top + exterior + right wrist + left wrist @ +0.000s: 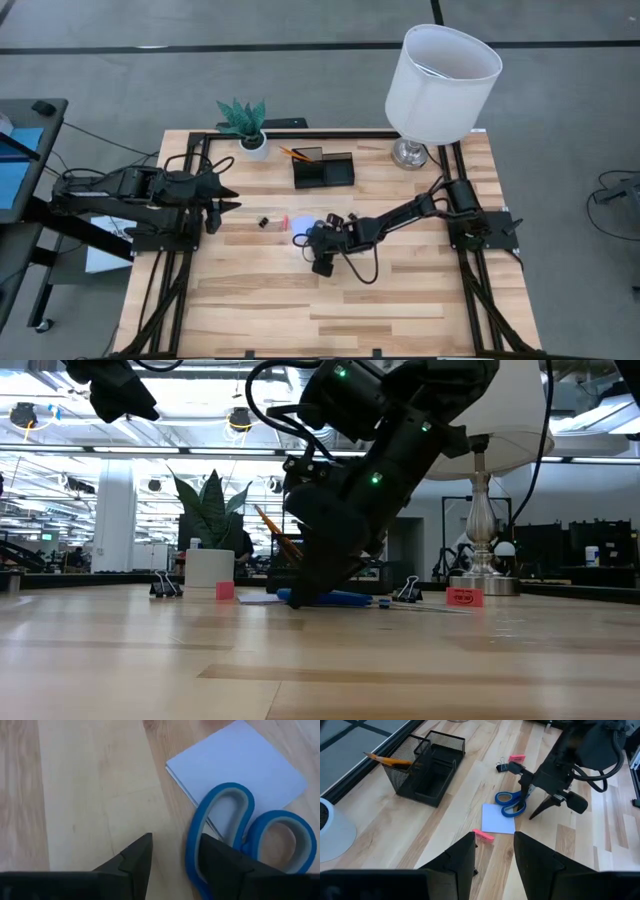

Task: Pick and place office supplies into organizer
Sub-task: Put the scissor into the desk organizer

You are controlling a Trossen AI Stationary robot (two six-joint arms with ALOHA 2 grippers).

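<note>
Your blue-handled scissors (pixel 240 840) lie flat on the pale wooden worktop (pixel 400 300), their smooth oval loops overlapping a corner of the thin square note pad (pixel 240 760), in front of the black wire-mesh organizer (pixel 427 767). Their long axis runs away from the pad. Your right claw (pixel 172 860) sits low over them, fingers narrowly parted, one tip beside a loop, gripping nothing. Your left claw (pixel 492 855) hovers farther from the organizer, partly open and empty.

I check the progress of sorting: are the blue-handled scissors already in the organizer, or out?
Out. The scissors lie flat on the table, handles partly on the note pad, apart from the organizer. The right gripper is down beside them.
</note>
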